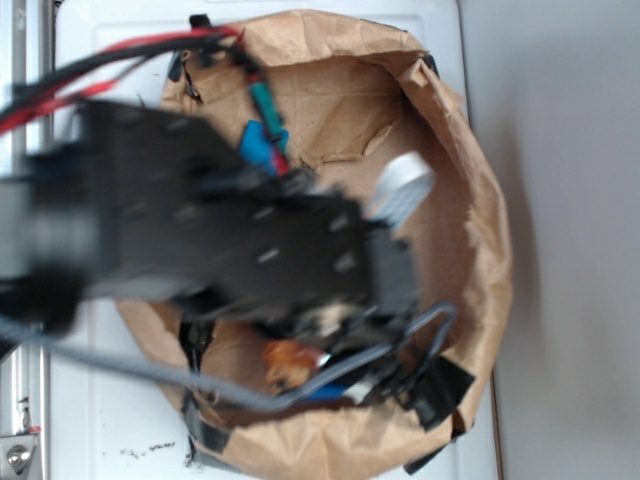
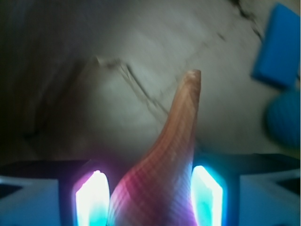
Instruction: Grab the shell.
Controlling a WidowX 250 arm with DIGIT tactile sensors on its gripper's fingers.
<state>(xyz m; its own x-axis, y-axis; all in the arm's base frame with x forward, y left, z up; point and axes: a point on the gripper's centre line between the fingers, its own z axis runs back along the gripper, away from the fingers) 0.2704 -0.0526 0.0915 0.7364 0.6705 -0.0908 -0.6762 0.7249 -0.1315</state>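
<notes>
Inside the crumpled brown paper bag (image 1: pixel 480 200), the gripper (image 2: pixel 149 197) pinches the glossy, ribbed orange-brown spiral shell (image 2: pixel 169 155) by its wide body, likely rigid, slippery and brittle.

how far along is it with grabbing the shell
Done: the gripper has been brought to the shell, whose wide ribbed body sits between the two glowing pads, spire pointing away. In hand: closing on it; the pads look right against its sides, but a firm clamp can't be confirmed. Left: securing the grip and lifting it from the paper-lined basket.
</notes>
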